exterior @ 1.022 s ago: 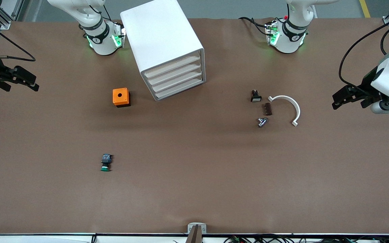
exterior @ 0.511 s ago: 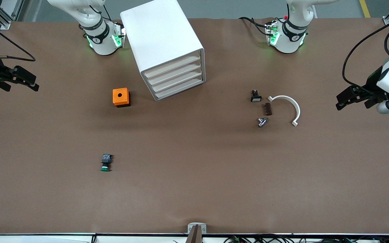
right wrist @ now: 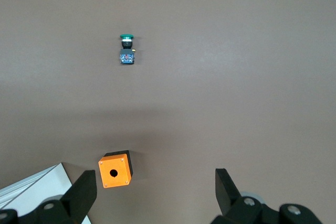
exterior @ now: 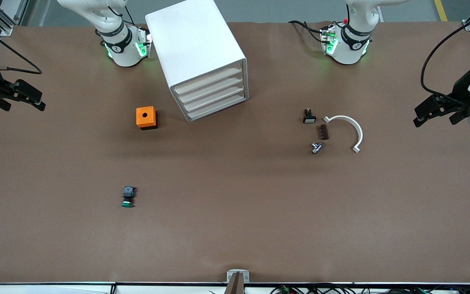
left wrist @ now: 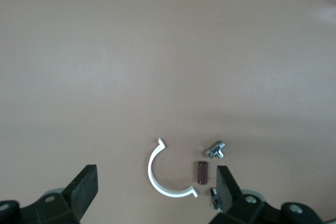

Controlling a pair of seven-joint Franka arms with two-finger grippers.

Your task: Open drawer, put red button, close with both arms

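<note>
Hanging open over table ends: left tool (exterior: 433, 114), right tool (exterior: 23, 98), both empty; cabinet (exterior: 202, 61) drawers shut.

Brown table (exterior: 235, 228) bears cabinet (exterior: 196, 53), orange box (exterior: 146, 117), green button (exterior: 127, 197).

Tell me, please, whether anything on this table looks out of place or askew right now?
The white cabinet sits skewed, its four drawers shut and angled toward the left arm's end. No red-capped button shows anywhere; only a green-capped one lies on its side. Both grippers, left and right, hang open over the table ends.
</note>
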